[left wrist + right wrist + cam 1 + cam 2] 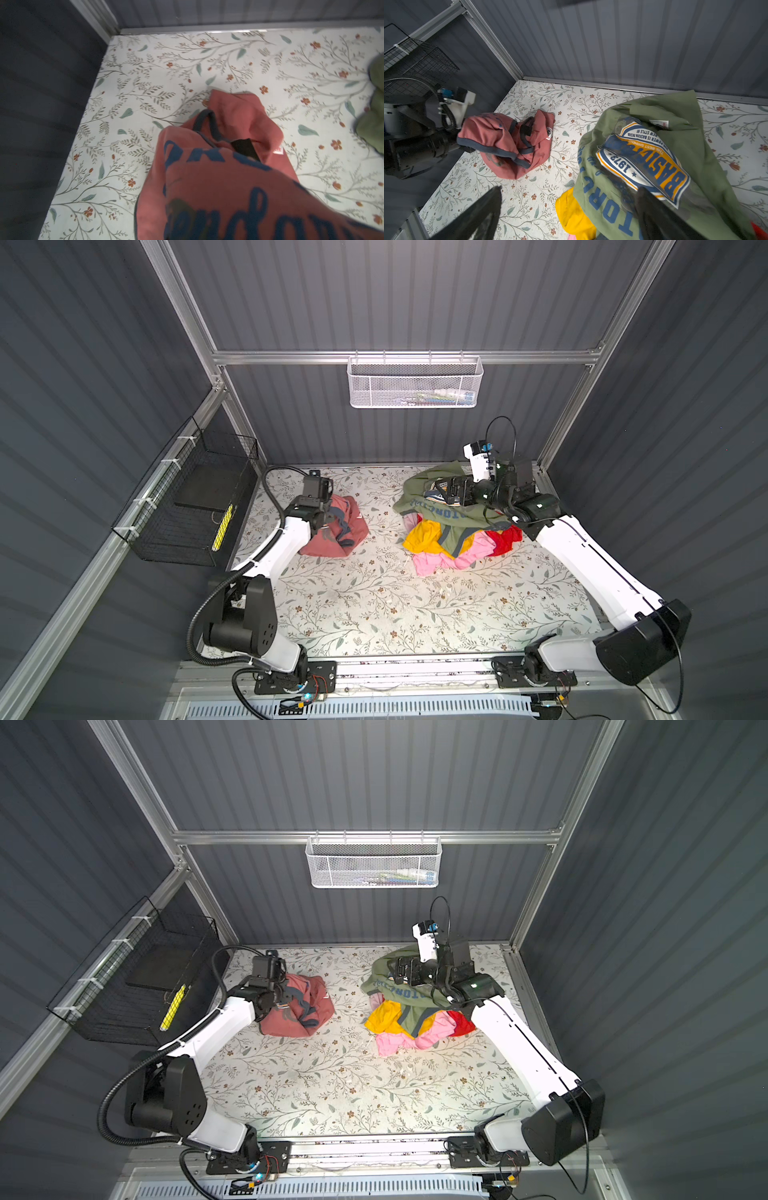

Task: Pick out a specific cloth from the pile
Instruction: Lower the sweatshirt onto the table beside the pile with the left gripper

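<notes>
Our left gripper (pixel 327 517) is pressed together on a fold of the cloth (pixel 345 539), and the salmon-pink fabric is draped over it so that only one black fingertip (pixel 245 148) pokes out beside the dark neck trim. From that pinch the cloth hangs in a bunched heap whose lower part rests on the floral table (pixel 374 605), on the left side in both top views. Its blue lettering fills the near part of the left wrist view.

Our right gripper (pixel 569 189) stands spread wide, holding nothing. One fingertip is above the bare table and the other is over the olive green T-shirt (pixel 695 145). We cannot tell whether that finger touches the fabric. In a top view this gripper (pixel 401 971) hovers above the far part of the pile (pixel 415 1019).

The olive shirt lies on top of the pile, its badge graphic and blue letters facing up. A yellow garment (pixel 424 537), a light pink garment (pixel 432 562) and a red garment (pixel 505 539) spill out beneath it towards the near side. The cloth and the pile lie well apart, with a strip of bare table between them.

A black wire basket (pixel 195 497) hangs on the left wall and a white mesh basket (pixel 415 381) on the back wall.
</notes>
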### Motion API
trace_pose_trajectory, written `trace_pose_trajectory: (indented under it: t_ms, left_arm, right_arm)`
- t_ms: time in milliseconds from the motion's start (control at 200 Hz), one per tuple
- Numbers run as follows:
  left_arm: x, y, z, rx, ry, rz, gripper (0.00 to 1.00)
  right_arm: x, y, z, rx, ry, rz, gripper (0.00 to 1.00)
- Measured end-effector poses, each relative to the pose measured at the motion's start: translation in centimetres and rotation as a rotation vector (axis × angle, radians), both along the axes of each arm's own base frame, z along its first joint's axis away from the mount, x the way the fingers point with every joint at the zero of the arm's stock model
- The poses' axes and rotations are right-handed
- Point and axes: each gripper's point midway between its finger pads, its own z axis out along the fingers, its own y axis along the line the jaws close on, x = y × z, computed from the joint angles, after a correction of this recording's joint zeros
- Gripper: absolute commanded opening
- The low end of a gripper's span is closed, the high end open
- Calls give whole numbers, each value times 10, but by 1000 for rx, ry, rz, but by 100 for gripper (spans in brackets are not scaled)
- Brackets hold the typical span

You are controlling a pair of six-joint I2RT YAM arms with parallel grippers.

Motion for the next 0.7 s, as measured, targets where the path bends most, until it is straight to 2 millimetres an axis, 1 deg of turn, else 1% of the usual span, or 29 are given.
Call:
trace_pose_trajectory:
  t_ms: [40,65,90,115,185,220,275,310,360,460,595,655,700]
  left_arm:
    - [1,-12,-8,14,36,-31,9]
    - [1,-16,-13,24,57,-46,10]
    - [2,-20,-18,29,78,-54,14]
    - [3,-21,-24,37,101,-58,17]
    - [3,-19,-38,57,164,-56,24]
    - [2,-18,-45,63,191,-53,32]
    - [-2,-17,-55,75,235,-60,39]
    - [-6,-17,-60,73,262,-63,45]
    - [-11,-18,-65,63,290,-69,57]
    - [-17,-21,-66,38,313,-73,70]
    - [-27,-19,-64,23,328,-56,74]
    - [-31,-17,-57,18,322,-44,76]
    - [-33,-15,-47,15,303,-34,77]
  right_arm:
    - [0,0,1,0,-1,0,99]
    - [0,0,1,0,-2,0,99]
    - [0,0,1,0,-2,0,99]
    - [-1,-1,2,0,-2,0,99]
    - [-2,-1,1,-4,0,-2,99]
    - [-2,-2,1,-5,1,-3,99]
    - [-2,-2,1,-8,1,-5,99]
    - [-2,-2,0,-9,2,-5,99]
    - [-2,-2,1,-10,1,-5,99]
    - [-2,-3,1,-14,-3,-6,99]
    - [-2,-4,1,-24,-7,-7,99]
    - [-2,-5,1,-31,-10,-11,99]
    - [-1,-6,1,-37,-13,-14,99]
